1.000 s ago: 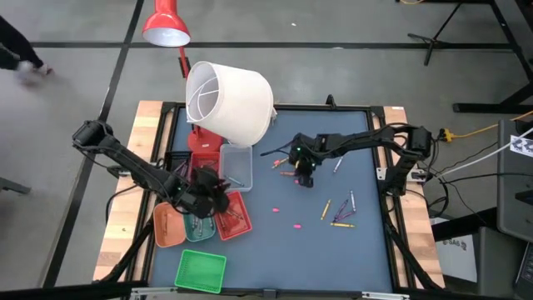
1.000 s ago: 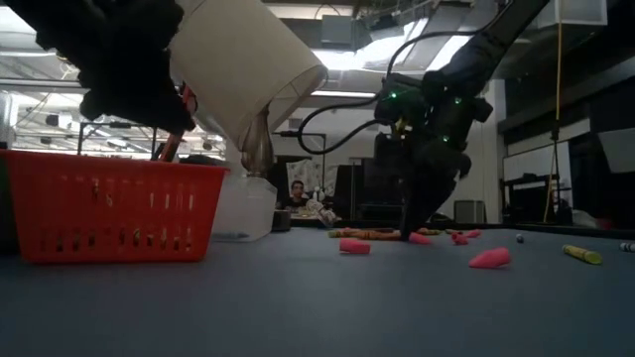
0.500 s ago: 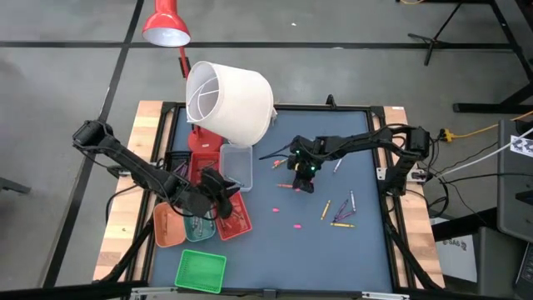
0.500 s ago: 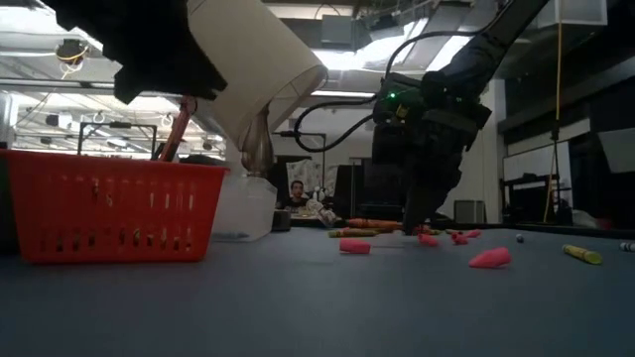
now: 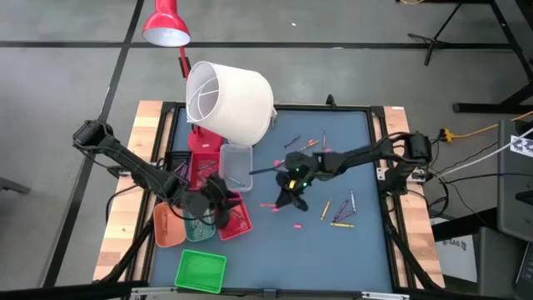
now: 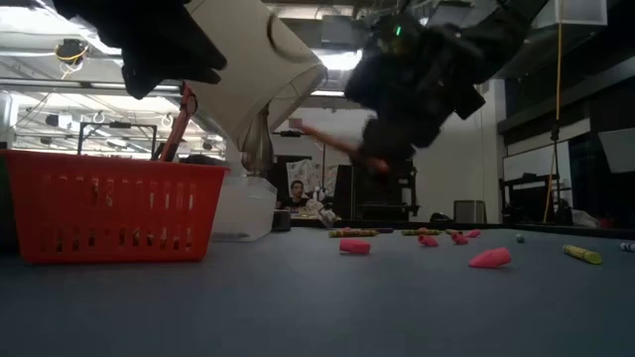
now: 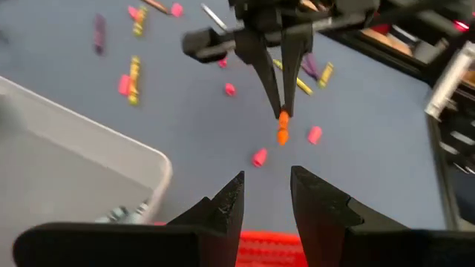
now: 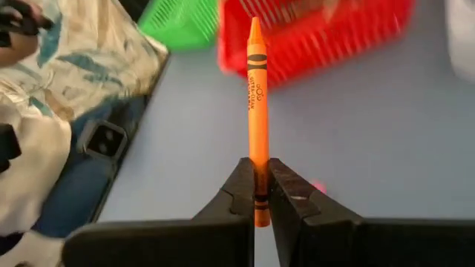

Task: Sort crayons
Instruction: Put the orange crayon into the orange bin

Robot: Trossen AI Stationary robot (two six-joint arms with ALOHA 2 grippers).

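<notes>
Place: we see a robotics lab | evidence: bare concrete floor (image 5: 350, 67), ceiling strip lights (image 6: 40, 74), camera-stand legs (image 5: 445, 33) beyond the surface's far edge

Right pincer (image 8: 259, 194) pinched closed mid-table, raised; left pincer (image 7: 266, 200) spread apart above the trays.

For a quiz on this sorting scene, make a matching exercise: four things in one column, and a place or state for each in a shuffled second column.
Things:
1. Right end effector
2. Left end effector
3. Green rectangular plastic tray
4. White cylindrical lampshade

Places or states:
A. At the table's near edge, apart from the other trays
B. Fingers open, holding nothing, above the red tray
C. Tilted at the table's far side, over the clear tray
D. Shut on a thin orange crayon, raised off the table

Pairs: 1-D, 2-B, 3-A, 4-C
</notes>
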